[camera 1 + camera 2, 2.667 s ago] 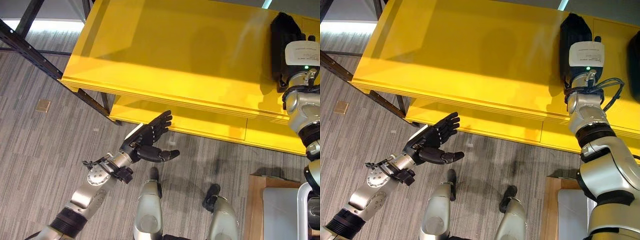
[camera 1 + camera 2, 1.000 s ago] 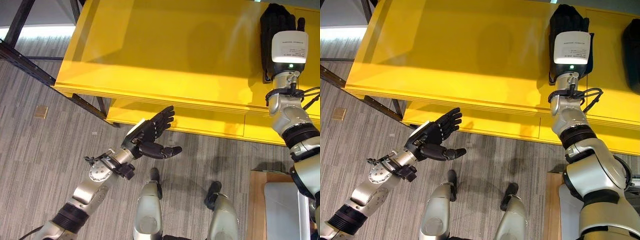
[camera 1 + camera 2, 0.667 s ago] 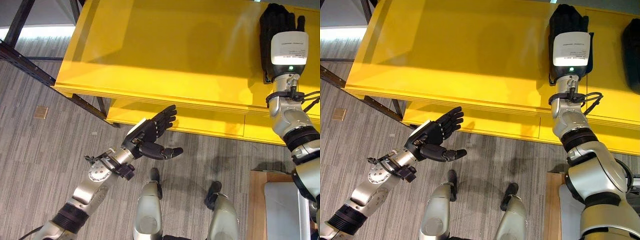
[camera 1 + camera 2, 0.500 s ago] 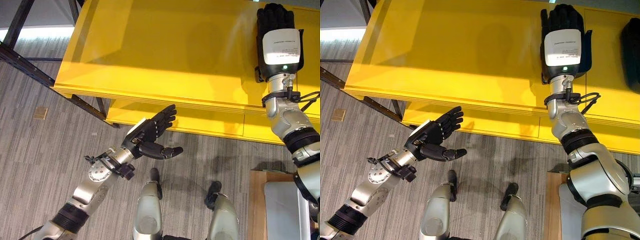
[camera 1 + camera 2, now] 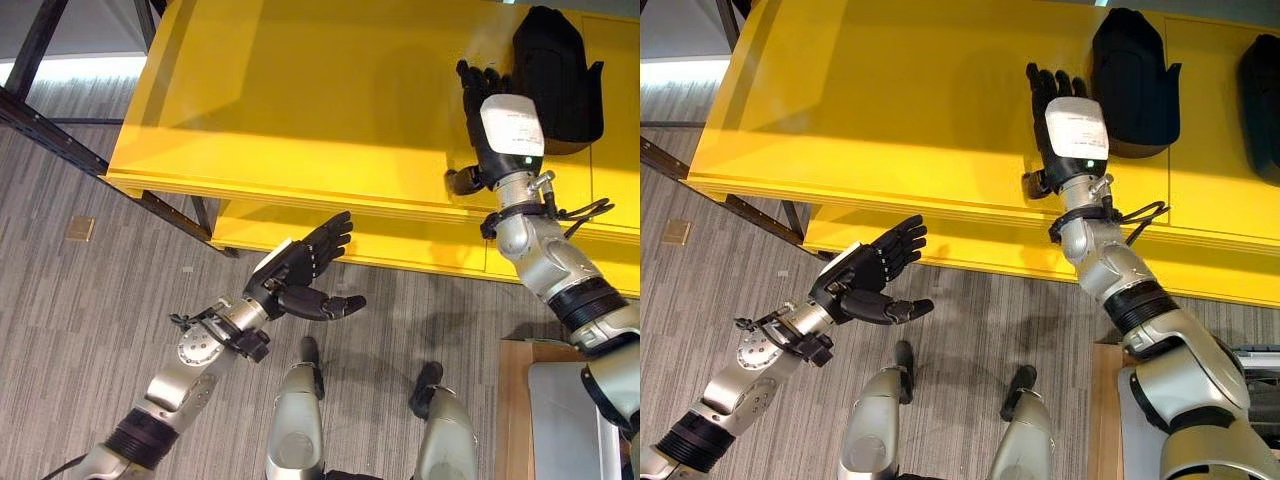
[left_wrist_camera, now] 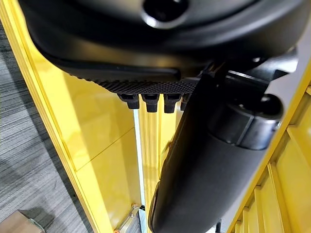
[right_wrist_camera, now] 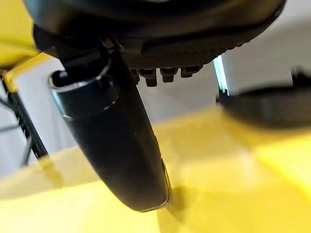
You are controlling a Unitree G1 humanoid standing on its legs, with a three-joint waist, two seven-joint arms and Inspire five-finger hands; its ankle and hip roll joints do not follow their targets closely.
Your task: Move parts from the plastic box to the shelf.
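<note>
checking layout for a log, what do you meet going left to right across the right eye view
tan floor tile → left hand, open below the shelf edge → right hand, open over the yellow shelf → black part → second black part at the right edge

black part [image 5: 556, 80] flat on yellow shelf [image 5: 300, 100]

both arms are silver-grey metal in rounded segments, with black ribbed bands between them. each ends in a dark hand: the left hand [image 5: 300, 275] has a white plate on its back, the right hand [image 5: 1060, 125] a white labelled block with a small green light. a thin black cable loops at the right wrist.
</note>
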